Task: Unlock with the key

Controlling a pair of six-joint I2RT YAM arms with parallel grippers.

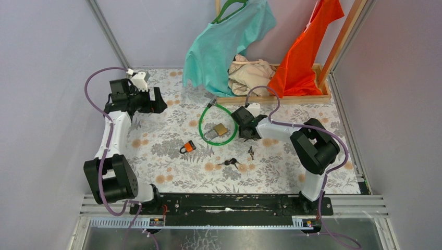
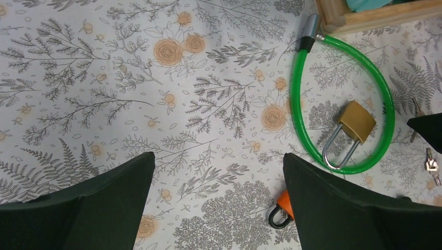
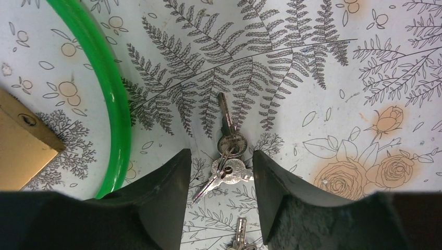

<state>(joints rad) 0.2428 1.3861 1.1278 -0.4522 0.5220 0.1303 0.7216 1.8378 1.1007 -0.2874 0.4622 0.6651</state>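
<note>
Right gripper (image 3: pixel 221 159) half-narrowed, small silver keys on a ring (image 3: pixel 229 169) lying between its fingers; can't tell if gripped. Another key (image 3: pixel 240 235) below, cut off by the frame. Left of it: green cable loop (image 3: pixel 107 88), then square brass padlock (image 3: pixel 21 146), cropped. Left gripper (image 2: pixel 219 208) spread wide; small orange padlock (image 2: pixel 282 207) half-hidden behind its right finger.

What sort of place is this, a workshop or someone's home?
Probably a robot test booth, not a home: a left arm and right arm bolted at the edge of a table, plain panel walls around it, and practice props laid out: a brass padlock, keys, a clothes rack.
</note>
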